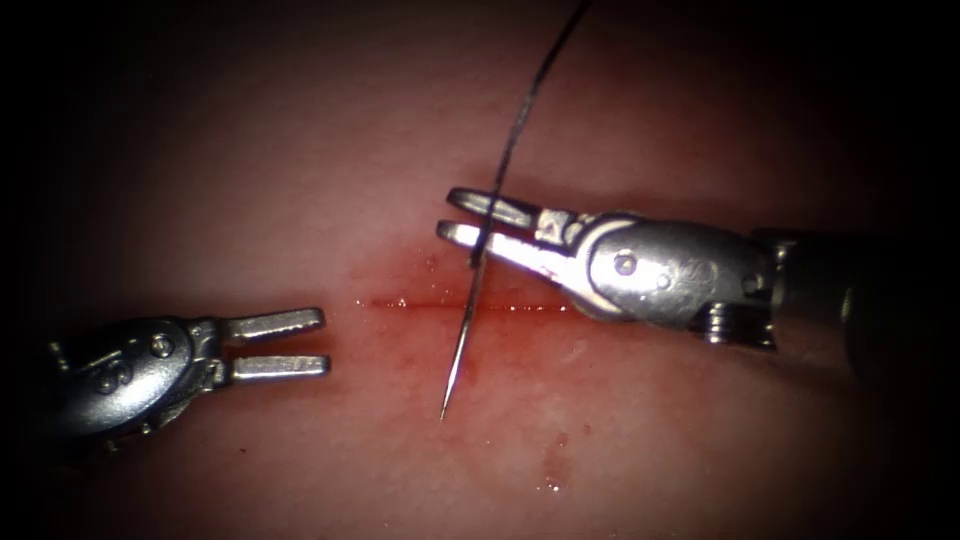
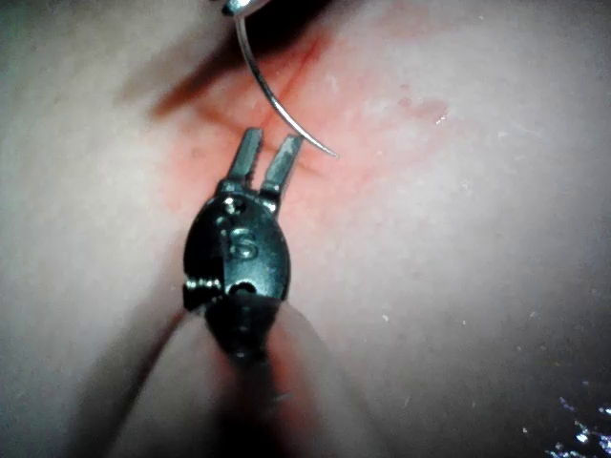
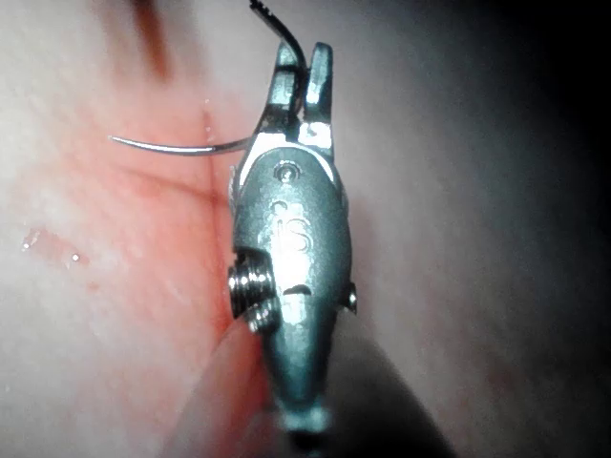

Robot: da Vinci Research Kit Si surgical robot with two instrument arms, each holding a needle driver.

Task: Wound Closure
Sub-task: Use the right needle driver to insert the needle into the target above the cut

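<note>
tissue (image 1: 250,150) bare around cut (image 1: 430,303) | right tool (image 1: 470,218) jaws pinch needle (image 1: 460,345) tail-end, tip free | left tool (image 1: 322,343) jaws spread, empty

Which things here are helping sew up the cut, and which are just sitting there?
Helping:
right tool, holding the needle near its thread end, above the tissue
thread
cut

Just there:
left tool, open, holding nothing
red fluid

My two tools (image 1: 285,344) (image 1: 462,216) were bright silver steel. The needle (image 1: 462,335) was pale silver, its thread (image 1: 530,95) black. The tissue (image 1: 250,150) was pale pink, red fluid (image 1: 520,306) lining the cut (image 1: 420,303).
</note>
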